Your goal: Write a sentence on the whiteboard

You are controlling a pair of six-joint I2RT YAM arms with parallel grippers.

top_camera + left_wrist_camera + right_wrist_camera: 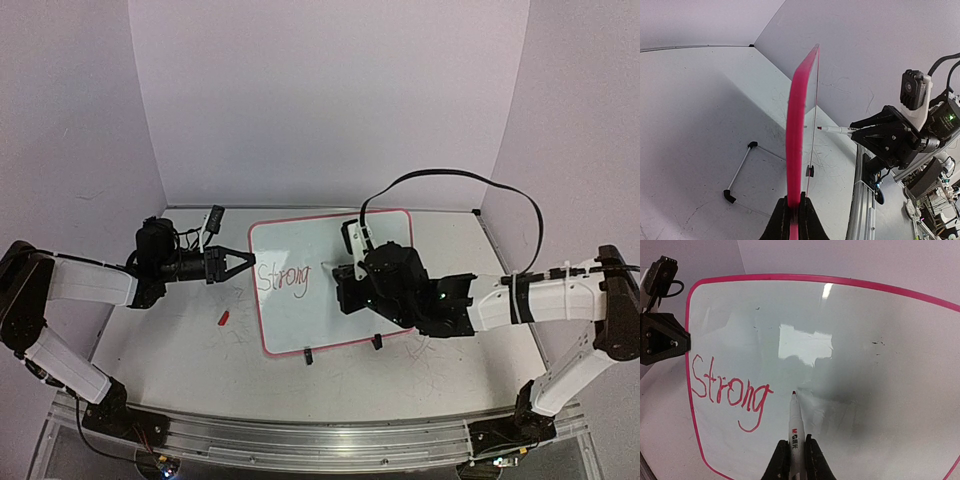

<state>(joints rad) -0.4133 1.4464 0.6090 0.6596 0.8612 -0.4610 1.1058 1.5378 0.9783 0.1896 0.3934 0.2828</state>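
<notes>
Left fingers and right fingers are both clamped tight.

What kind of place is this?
Probably a robot lab's test booth: plain white walls around a table, left arm and right arm bolted to a metal rail, a whiteboard between them.

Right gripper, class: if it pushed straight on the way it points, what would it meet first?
The right gripper is shut on a marker, whose tip would meet the whiteboard first, just right of "Strong"; the gap is unclear.
</notes>
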